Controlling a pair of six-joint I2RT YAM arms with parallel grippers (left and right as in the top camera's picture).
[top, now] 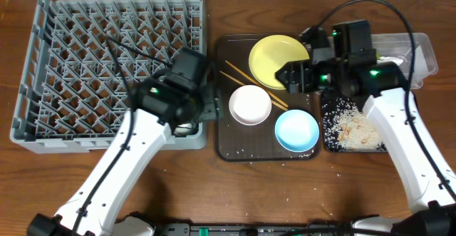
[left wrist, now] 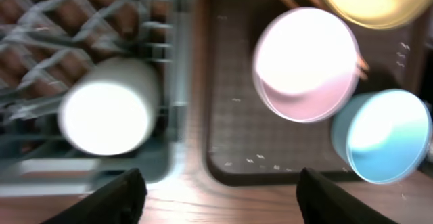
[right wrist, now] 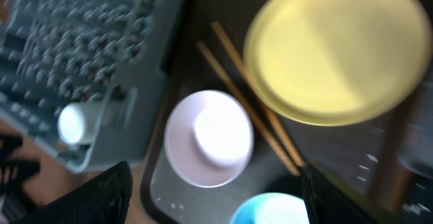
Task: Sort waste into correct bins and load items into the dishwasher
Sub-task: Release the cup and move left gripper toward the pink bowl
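One of five dishes is loaded, I'd judge: the small white cup (left wrist: 108, 109) sits in the grey dish rack (top: 71, 65), at its corner nearest the table's front edge. The left gripper (left wrist: 220, 180) hangs above, fingers apart and empty. The right gripper (right wrist: 216, 176), likewise spread and holding nothing, hovers over the brown serving tray (top: 235, 140) mid-table, which carries the yellow plate (top: 278, 59), white bowl (top: 249, 105), light-blue bowl (top: 297, 131) and chopsticks (top: 242, 75). Toward the right edge, the black tray (top: 329, 140) holds rice and crumbs (top: 356, 129). I can't make out what the clear tub (top: 420, 50) at the back right corner holds.
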